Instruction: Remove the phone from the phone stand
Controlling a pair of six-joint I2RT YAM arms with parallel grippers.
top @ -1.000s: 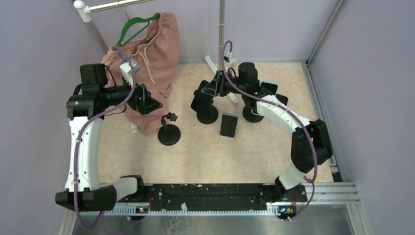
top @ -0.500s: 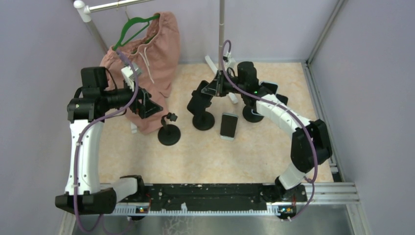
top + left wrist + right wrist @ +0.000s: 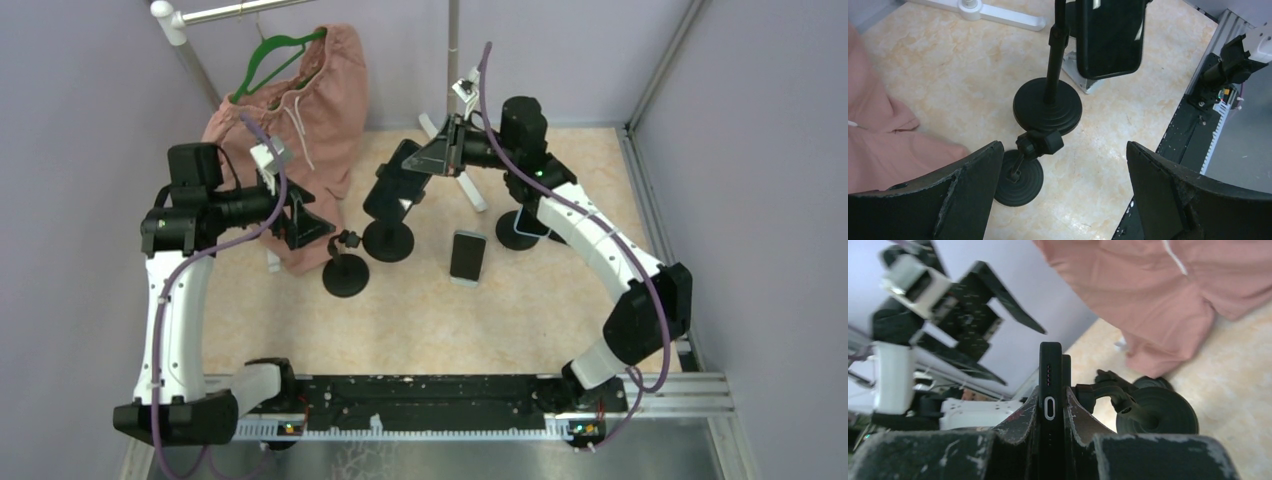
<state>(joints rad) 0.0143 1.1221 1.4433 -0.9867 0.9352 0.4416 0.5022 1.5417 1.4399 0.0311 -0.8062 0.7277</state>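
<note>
A black phone (image 3: 393,188) sits upright in the clamp of a black phone stand (image 3: 388,241) with a round base. My right gripper (image 3: 414,176) is shut on the phone's front and back faces; in the right wrist view the phone (image 3: 1050,371) stands edge-on between the fingers (image 3: 1024,416) of that gripper (image 3: 1050,396). My left gripper (image 3: 308,216) is open and empty, just left of the stand. In the left wrist view the phone (image 3: 1109,36) and the stand (image 3: 1048,106) lie ahead of the open left gripper (image 3: 1062,146).
A smaller empty stand (image 3: 345,272) is just left of the phone's stand, also in the left wrist view (image 3: 1019,176). A second phone (image 3: 467,256) stands propped in a small holder on the table. Another stand base (image 3: 516,232) is at right. Pink shorts (image 3: 318,110) hang from a rack at the back left.
My right gripper has carried the phone, with its stand, leftward toward the left gripper, and the right arm has risen. The left arm has barely shifted.
</note>
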